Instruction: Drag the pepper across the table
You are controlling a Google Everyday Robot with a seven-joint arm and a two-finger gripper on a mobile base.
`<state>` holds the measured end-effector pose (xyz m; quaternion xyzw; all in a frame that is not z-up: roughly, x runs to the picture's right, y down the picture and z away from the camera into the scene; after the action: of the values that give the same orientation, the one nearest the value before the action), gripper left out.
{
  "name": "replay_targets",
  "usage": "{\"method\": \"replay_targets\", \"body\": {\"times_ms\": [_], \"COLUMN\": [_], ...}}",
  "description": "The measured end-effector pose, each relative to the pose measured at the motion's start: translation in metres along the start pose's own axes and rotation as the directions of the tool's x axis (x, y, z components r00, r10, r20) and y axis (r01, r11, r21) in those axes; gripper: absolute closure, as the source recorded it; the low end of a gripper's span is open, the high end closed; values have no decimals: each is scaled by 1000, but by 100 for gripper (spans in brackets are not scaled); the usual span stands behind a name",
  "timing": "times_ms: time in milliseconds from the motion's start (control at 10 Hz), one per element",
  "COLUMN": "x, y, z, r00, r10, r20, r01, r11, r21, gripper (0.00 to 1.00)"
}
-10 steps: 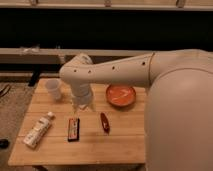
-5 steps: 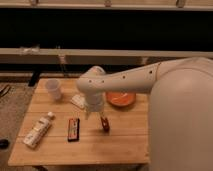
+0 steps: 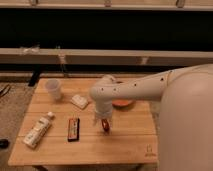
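Pincer (image 3: pixel 102 120) hung above the pepper (image 3: pixel 105 125), which lay near the middle of the surface (image 3: pixel 125 146). It was seemingly coming down to drag by contact. It was partly open. 1 dark bar (image 3: pixel 73 129) lay nearby.

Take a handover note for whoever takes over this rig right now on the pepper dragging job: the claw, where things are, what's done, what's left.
Claw: coming down near the middle of the table, above the pepper. It is partly open.
Pepper: on the table, in front of the orange bowl and right of the dark bar.
Done: the claw is above the pepper.
Left: drag the pepper across the table, probably keeping away from the bar and bowl.
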<state>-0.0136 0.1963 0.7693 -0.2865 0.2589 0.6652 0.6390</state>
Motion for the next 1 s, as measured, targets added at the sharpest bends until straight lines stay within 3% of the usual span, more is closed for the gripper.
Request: {"method": "replay_targets", "body": {"times_ms": [300, 600, 800, 1000], "x": [8, 17, 15, 8], "y": [-8, -19, -25, -38], "z": [18, 41, 52, 60], "r00": [1000, 998, 995, 993], "r10": [6, -44, -80, -95], "r20": [-16, -51, -65, -76], "r01": [-7, 37, 70, 85], "r11": [998, 991, 987, 988], "r21": [-61, -127, -142, -129], "gripper": [35, 35, 35, 35]}}
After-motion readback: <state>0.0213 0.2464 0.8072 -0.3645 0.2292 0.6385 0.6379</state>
